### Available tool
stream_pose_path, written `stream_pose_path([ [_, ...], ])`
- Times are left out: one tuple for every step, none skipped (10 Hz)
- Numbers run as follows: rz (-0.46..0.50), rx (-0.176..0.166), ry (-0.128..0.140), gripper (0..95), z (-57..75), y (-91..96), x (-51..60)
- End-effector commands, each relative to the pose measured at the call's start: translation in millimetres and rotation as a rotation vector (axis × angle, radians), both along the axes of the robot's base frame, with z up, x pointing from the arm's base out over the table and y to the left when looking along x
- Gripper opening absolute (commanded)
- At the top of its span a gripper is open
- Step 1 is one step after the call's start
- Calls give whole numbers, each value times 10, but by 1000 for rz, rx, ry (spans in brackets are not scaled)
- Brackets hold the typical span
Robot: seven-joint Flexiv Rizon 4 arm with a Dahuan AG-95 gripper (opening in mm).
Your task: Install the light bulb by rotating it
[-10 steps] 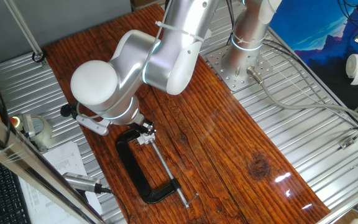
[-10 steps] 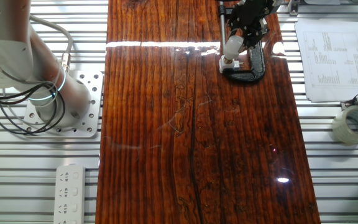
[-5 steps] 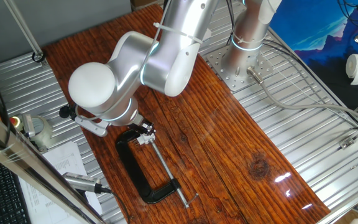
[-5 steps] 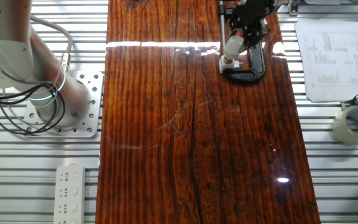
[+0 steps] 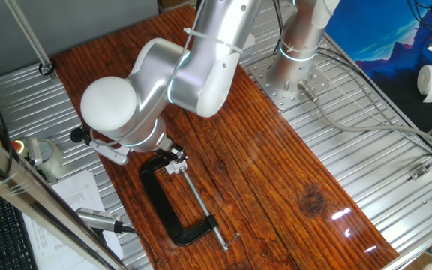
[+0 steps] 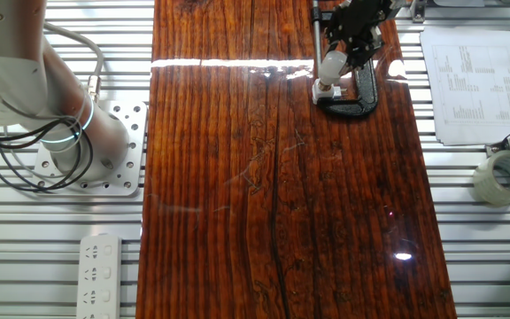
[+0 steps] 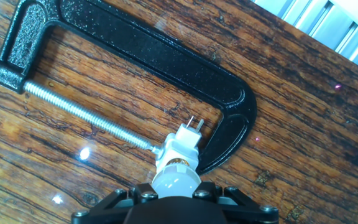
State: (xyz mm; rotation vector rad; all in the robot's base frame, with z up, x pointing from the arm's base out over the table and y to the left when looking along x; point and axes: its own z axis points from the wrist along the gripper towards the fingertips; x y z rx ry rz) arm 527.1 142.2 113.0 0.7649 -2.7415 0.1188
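While the pincer (image 7: 174, 190) grips the light bulb (image 7: 175, 178) (pale head), its base meets the socket (image 7: 180, 146).

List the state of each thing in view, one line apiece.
Light bulb: seated in the socket, base partly showing.
Socket: pinched in the clamp, prongs pointing away.
Clamp: lying flat on the table, screw run in against the socket.
Gripper: at the bulb; the jaws are closed on it.

Silver-white rounded arm (image 5: 193, 67); glowing cyan joint rings; black gripper (image 6: 354, 35).
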Motion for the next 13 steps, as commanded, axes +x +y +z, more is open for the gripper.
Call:
stream_pose_path([
  [0, 1, 0, 380, 5, -5, -7],
  [-1, 1, 0, 380, 5, -5, -7],
  [0, 0, 1, 380, 5, -5, -7],
  [0, 0, 2, 380, 6, -7, -7],
  [-1, 2, 1, 380, 7, -6, -8],
  [-2, 2, 1, 380, 8, -6, -8],
  [-3, 5, 0, 380, 17, -4, -11],
  [-3, 5, 1, 380, 19, -5, -12],
  [-3, 5, 1, 380, 20, -5, -12],
  [-2, 7, 1, 380, 20, -5, -12],
  [-2, 9, 0, 380, 21, -5, -12],
  [-2, 11, -4, 380, 26, -2, -13],
  [-1, 13, -9, 380, 31, 1, -10],
])
